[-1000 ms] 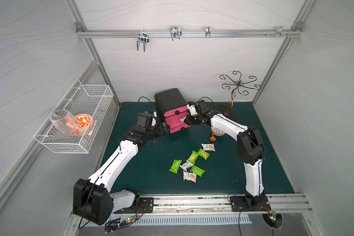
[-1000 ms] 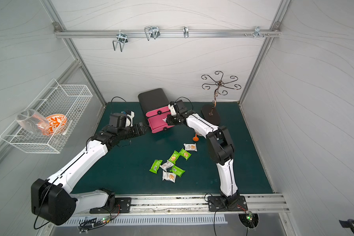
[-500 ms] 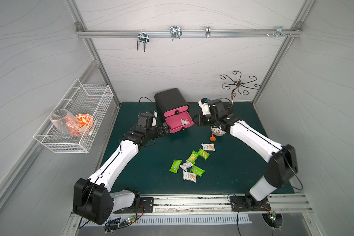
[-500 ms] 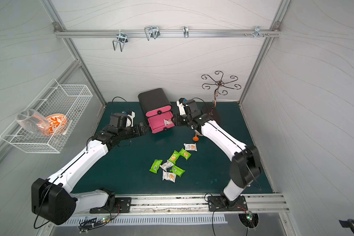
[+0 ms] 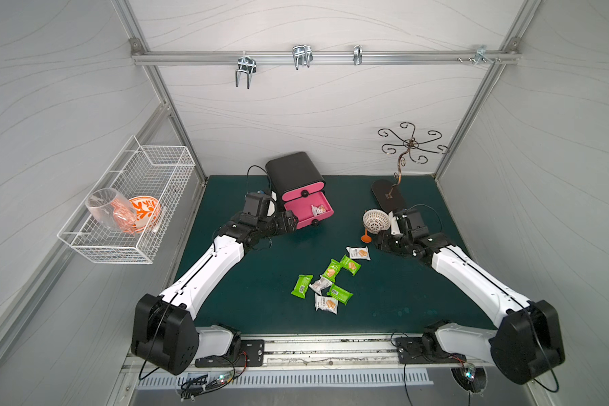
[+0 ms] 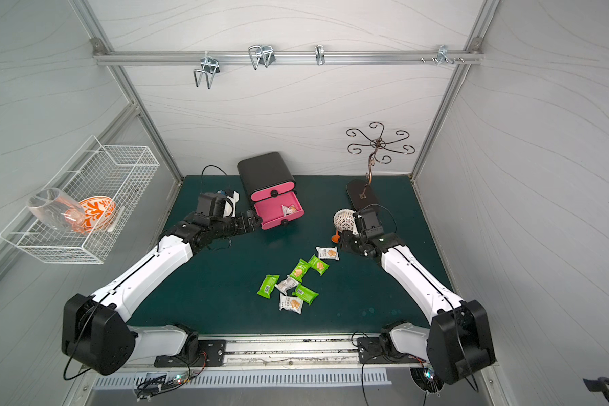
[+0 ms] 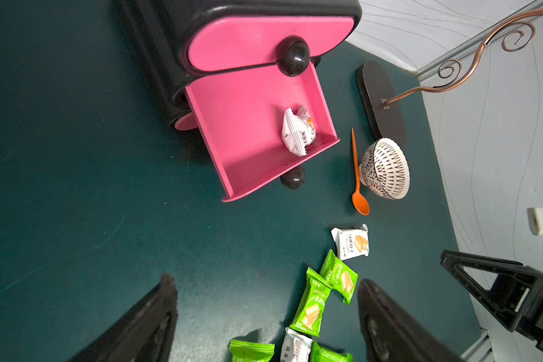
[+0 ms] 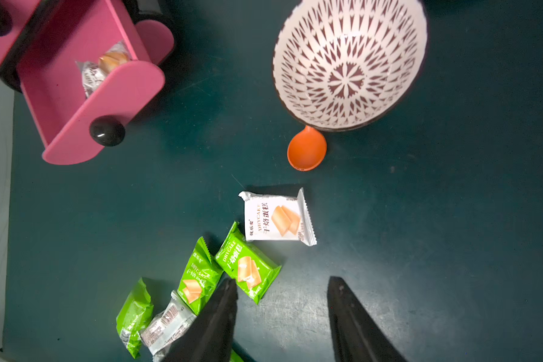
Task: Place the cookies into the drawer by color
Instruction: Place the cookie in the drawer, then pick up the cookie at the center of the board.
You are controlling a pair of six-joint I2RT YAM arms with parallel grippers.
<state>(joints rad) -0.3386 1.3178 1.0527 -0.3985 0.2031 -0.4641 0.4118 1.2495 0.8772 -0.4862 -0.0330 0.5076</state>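
White packet (image 7: 297, 131) inside open pink drawer (image 7: 248, 163); seven packets (image 5: 332, 270) on counter (image 5: 261, 281) before drawer. Left fingers (image 7: 157, 313), right fingers (image 8: 220, 313) spread, empty.

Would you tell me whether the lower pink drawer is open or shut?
Open: the lower drawer juts out from the black cabinet, and one white packet lies inside it.

Only readable print is on the wrappers: the white cookie packet (image 8: 276, 217) says DRYCAKE plus Chinese characters 干焙蛋糕, and the green cookie packet (image 8: 246, 266) just beside it has DRYCAKE too.
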